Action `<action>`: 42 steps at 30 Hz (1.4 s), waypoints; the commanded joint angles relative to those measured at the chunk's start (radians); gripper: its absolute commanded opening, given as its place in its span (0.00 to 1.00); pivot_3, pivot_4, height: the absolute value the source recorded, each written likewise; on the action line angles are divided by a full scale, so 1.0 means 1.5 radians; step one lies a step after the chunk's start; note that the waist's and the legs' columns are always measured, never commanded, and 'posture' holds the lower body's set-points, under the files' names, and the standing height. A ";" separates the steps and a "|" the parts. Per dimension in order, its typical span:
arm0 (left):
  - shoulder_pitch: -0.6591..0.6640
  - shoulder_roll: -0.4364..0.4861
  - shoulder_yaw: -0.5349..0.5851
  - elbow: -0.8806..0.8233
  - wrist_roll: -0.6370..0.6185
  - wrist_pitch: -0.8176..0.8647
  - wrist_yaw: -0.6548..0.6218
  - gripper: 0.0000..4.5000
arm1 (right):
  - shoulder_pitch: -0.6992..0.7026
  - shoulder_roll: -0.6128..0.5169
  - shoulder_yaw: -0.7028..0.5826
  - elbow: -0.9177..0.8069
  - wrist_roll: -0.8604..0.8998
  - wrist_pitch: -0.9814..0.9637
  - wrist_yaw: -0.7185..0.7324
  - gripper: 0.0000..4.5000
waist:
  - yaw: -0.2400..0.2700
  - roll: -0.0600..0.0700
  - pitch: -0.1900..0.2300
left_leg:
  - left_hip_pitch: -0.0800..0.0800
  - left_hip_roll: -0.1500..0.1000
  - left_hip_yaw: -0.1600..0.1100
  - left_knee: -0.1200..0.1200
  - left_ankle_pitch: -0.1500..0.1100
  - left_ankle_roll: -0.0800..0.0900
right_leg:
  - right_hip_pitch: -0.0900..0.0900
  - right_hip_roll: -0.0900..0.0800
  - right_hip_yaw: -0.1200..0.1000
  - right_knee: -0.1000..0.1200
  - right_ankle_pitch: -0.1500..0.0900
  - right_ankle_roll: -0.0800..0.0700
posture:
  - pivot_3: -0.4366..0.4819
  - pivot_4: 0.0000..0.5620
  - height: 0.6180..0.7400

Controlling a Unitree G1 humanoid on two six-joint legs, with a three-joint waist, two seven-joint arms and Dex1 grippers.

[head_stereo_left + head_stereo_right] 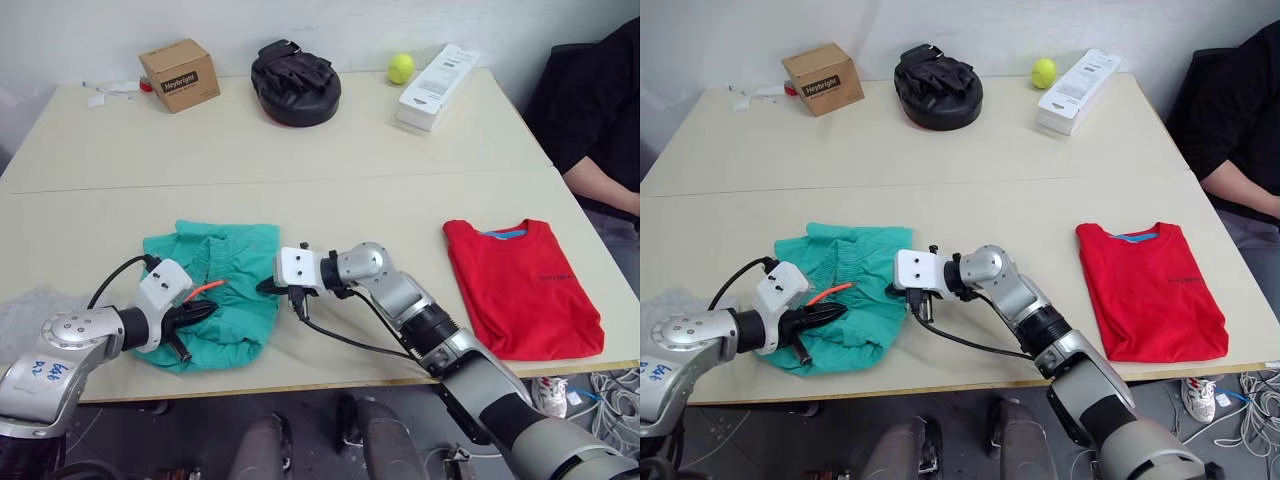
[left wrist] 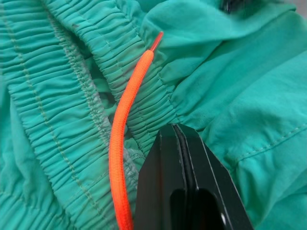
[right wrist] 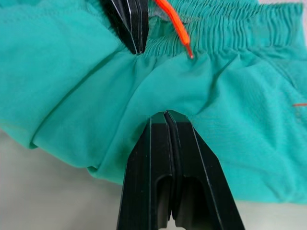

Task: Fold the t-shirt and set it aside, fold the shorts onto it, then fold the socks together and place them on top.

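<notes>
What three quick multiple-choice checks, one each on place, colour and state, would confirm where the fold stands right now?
1. Where does the t-shirt lie?
A. toward the table's right end
B. under the shorts
C. beside the cardboard box

2. What colour is the drawstring on the shorts?
A. white
B. orange
C. black

3. How are the right gripper fingers?
A. wide open
B. shut on the shorts
C. shut on the t-shirt

A: it lies flat by the right edge. B: the cord is bright orange. B: teal fabric lies smooth at the closed tips.
</notes>
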 commanded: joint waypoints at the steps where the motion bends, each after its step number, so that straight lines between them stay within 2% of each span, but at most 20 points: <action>1: 0.023 -0.011 -0.015 0.003 0.016 0.010 0.014 0.00 | -0.038 0.020 -0.024 0.043 -0.008 -0.020 -0.046 0.00 | 0.000 0.000 0.000 | 0.000 0.000 0.000 0.000 0.000 0.000 | 0.000 0.000 0.000 0.000 0.000 0.000 | 0.48 0.27 1.00; 6: 0.027 -0.018 -0.015 0.002 0.014 0.005 0.015 0.00 | -0.123 0.023 -0.059 0.208 -0.066 -0.030 -0.229 0.00 | 0.000 0.000 0.000 | 0.000 0.000 0.000 0.000 0.000 0.000 | 0.000 0.000 0.000 0.000 0.000 0.000 | 0.48 0.27 1.00; 9: 0.026 -0.019 -0.015 0.005 0.014 0.000 0.014 0.00 | -0.166 0.020 -0.092 0.280 -0.058 -0.035 -0.283 0.00 | -0.001 0.000 0.000 | 0.000 0.000 0.000 0.000 0.002 -0.003 | 0.000 0.000 0.000 0.000 0.000 0.000 | 0.48 0.27 1.00; 11: 0.025 -0.021 -0.014 0.010 0.015 -0.008 0.013 0.00 | -0.168 0.024 -0.135 0.267 -0.004 -0.013 -0.231 0.00 | 0.000 0.000 0.000 | 0.000 0.000 0.000 0.000 0.002 -0.003 | 0.000 0.000 0.000 0.000 0.000 0.000 | 0.48 0.27 1.00; 14: 0.025 -0.025 -0.012 0.016 0.015 -0.019 0.012 0.00 | -0.146 0.024 -0.186 0.184 0.082 0.078 -0.122 0.00 | 0.000 0.000 0.000 | -0.001 0.000 0.000 0.000 0.001 -0.002 | 0.000 0.000 0.000 -0.001 0.000 0.000 | 0.48 0.27 1.00; 16: 0.017 -0.028 -0.010 0.022 0.014 -0.025 0.013 0.00 | -0.107 0.002 -0.196 0.053 0.155 0.236 -0.033 0.00 | 0.000 0.001 0.000 | -0.001 0.000 0.000 0.000 0.001 -0.001 | 0.000 0.000 0.000 -0.001 0.000 0.000 | 0.48 0.27 1.00; 18: 0.010 -0.031 -0.008 0.027 0.012 -0.030 0.012 0.00 | -0.075 -0.021 -0.195 -0.054 0.206 0.384 0.013 0.00 | 0.001 0.001 0.000 | -0.001 0.000 0.000 0.000 0.000 0.001 | 0.000 -0.001 0.000 0.000 0.000 0.000 | 0.48 0.27 1.00; 21: -0.001 -0.037 -0.010 0.034 0.014 -0.036 0.013 0.00 | -0.042 -0.056 -0.187 -0.162 0.275 0.599 0.040 0.12 | 0.003 0.001 0.000 | -0.001 0.000 -0.001 0.000 0.000 0.002 | 0.000 -0.001 0.000 0.000 0.000 0.000 | 0.48 0.27 1.00; 23: -0.004 -0.039 -0.013 0.037 0.017 -0.040 0.014 0.00 | -0.032 -0.064 -0.188 -0.192 0.298 0.681 0.031 0.26 | 0.003 0.001 0.000 | 0.000 0.000 -0.001 0.000 0.000 0.002 | 0.000 -0.001 0.000 0.000 0.000 0.000 | 0.48 0.27 1.00; 29: 0.000 -0.046 -0.010 0.027 0.015 -0.038 0.019 0.00 | -0.024 -0.035 -0.205 -0.157 0.318 0.781 -0.034 0.73 | 0.002 0.001 0.000 | -0.001 0.000 -0.001 0.000 0.000 0.002 | 0.000 -0.001 -0.001 0.000 0.000 0.000 | 0.48 0.27 1.00; 32: 0.006 -0.047 -0.005 0.021 0.014 -0.039 0.019 0.00 | -0.028 -0.001 -0.216 -0.114 0.325 0.788 -0.059 0.96 | 0.002 0.001 0.000 | -0.001 0.000 -0.001 0.000 0.000 0.002 | 0.000 -0.001 -0.001 0.000 0.000 0.000 | 0.48 0.27 1.00; 33: 0.009 -0.047 -0.004 0.020 0.014 -0.039 0.019 0.00 | -0.032 0.017 -0.221 -0.091 0.321 0.781 -0.078 0.99 | 0.002 0.002 0.000 | -0.001 0.000 -0.001 0.000 0.000 0.002 | 0.000 -0.001 -0.001 0.000 0.000 0.000 | 0.48 0.27 1.00; 42: 0.014 -0.049 0.004 0.003 0.012 -0.032 0.026 0.00 | -0.065 0.166 -0.254 0.034 0.325 0.768 -0.161 0.99 | -0.002 0.003 -0.001 | 0.000 0.000 -0.001 -0.002 0.000 0.001 | 0.000 -0.001 -0.001 -0.001 0.000 0.000 | 0.48 0.27 1.00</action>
